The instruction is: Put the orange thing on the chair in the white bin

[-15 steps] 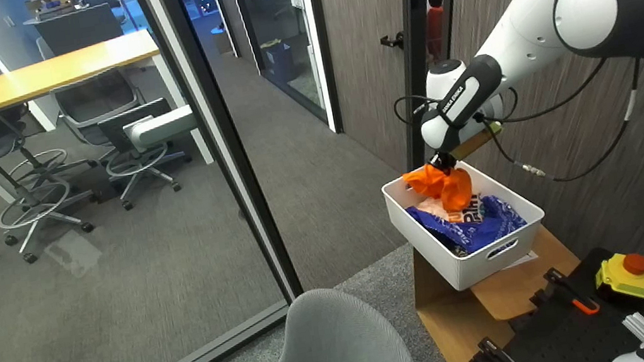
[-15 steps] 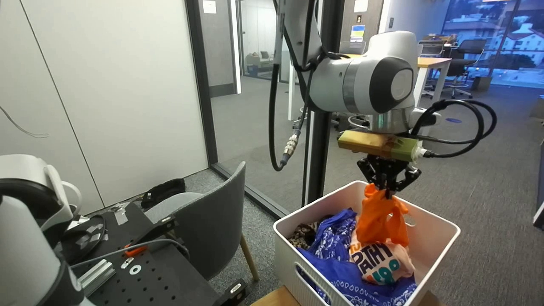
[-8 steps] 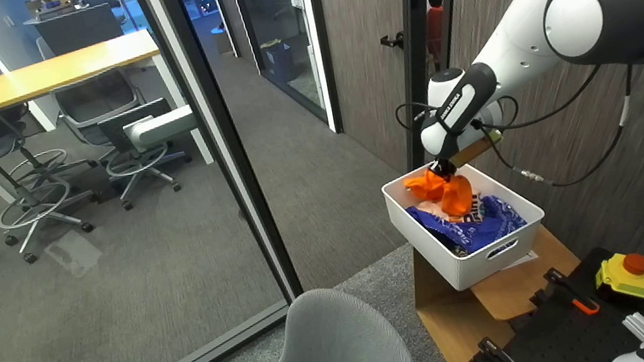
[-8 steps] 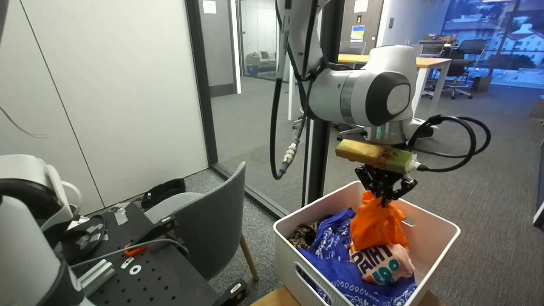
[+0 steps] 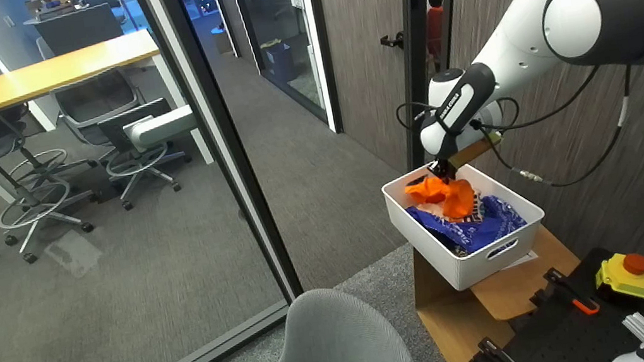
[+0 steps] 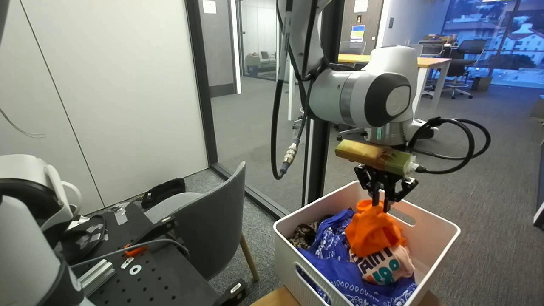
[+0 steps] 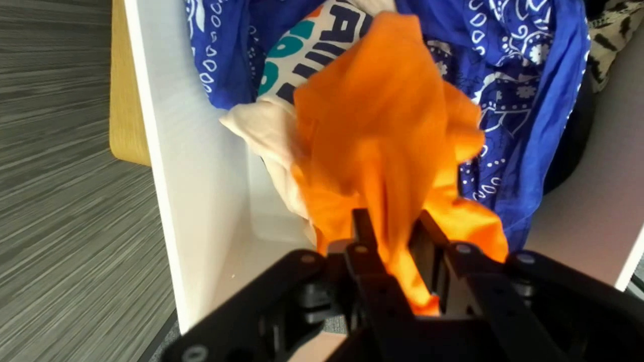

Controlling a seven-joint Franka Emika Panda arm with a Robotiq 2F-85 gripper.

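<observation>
The orange cloth (image 7: pixel 377 115) lies crumpled inside the white bin (image 7: pixel 196 201), on top of a cream printed cloth (image 7: pixel 322 50) and a blue patterned cloth (image 7: pixel 518 100). The orange cloth also shows in both exterior views (image 5: pixel 459 199) (image 6: pixel 374 233). My gripper (image 7: pixel 392 218) points down into the bin with its fingers parted. A fold of the orange cloth stands between the fingers, with a gap at the right finger. In an exterior view the fingertips (image 6: pixel 381 204) are at the cloth's top. The grey chair (image 5: pixel 345 337) stands beside the bin; its seat is partly cut off.
The bin stands on a wooden stand (image 5: pixel 517 289). A black perforated plate (image 6: pixel 157 276) with loose parts is near the robot base. A yellow emergency stop (image 5: pixel 627 276) sits on it. A wood-panel door (image 5: pixel 600 120) and a glass wall (image 5: pixel 212 127) are close by.
My gripper has moved down into the bin and its fingers have spread apart. The orange cloth has sunk lower and slumped onto the other cloths.
</observation>
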